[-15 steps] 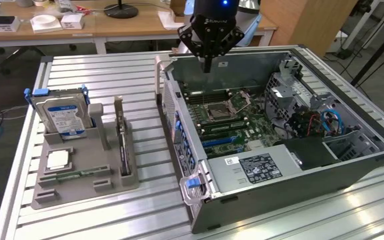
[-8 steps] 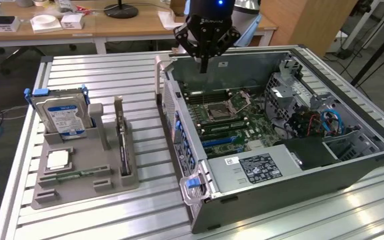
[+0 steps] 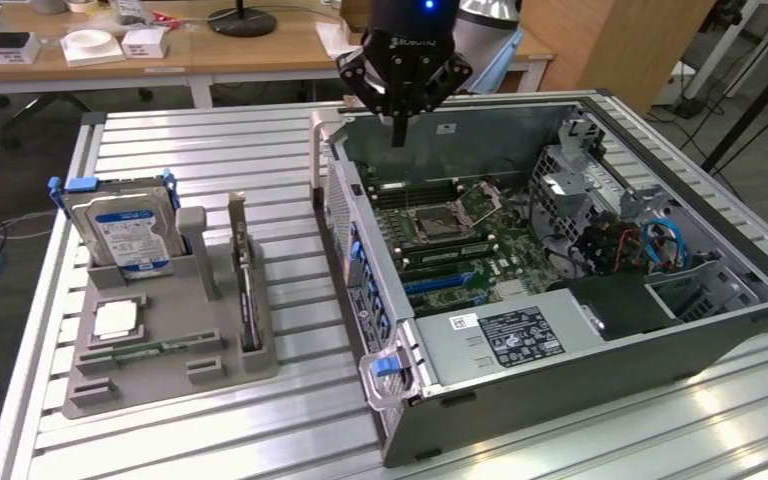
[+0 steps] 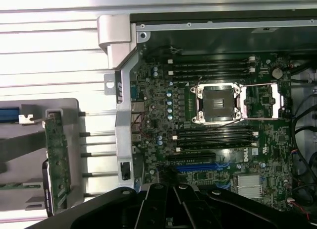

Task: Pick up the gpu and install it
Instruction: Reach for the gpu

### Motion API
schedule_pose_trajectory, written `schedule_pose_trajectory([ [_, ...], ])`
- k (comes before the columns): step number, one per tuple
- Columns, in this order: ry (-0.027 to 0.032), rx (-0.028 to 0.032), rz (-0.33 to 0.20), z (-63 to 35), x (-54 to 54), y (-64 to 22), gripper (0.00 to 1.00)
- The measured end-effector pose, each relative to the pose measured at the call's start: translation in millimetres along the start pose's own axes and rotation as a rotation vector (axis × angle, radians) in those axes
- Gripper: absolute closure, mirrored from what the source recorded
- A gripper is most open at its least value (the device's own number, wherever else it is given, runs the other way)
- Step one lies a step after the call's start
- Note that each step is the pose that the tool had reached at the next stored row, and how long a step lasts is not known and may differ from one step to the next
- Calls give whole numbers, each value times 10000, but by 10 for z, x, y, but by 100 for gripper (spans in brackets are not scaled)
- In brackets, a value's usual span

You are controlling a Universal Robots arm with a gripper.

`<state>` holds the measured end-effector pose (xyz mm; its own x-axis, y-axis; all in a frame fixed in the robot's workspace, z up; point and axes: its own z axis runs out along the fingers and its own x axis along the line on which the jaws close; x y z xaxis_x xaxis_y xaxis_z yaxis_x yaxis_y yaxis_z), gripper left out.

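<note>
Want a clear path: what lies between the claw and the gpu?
In the exterior view: the case's wall and bare table slats, between claw and gpu.

- Black gripper [image 3: 399, 128] with angular, linked fingers that taper to a narrow tip.
- Pale lettering [image 3: 418, 45] across its body, blue light [image 3: 427, 5] above.
- Round pivot bolts [image 4: 157, 187].

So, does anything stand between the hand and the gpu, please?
The case's side wall does: the shut hand hovers above the open grey computer case; the thin dark gpu card stands upright, uncovered, in its grey holder.
</note>
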<state>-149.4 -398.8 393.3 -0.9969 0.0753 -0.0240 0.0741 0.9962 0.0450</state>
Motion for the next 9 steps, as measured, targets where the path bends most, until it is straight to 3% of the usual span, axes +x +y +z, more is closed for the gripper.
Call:
schedule_pose_trajectory([
  [9,0,0,0,-3,97,-7,89],
])
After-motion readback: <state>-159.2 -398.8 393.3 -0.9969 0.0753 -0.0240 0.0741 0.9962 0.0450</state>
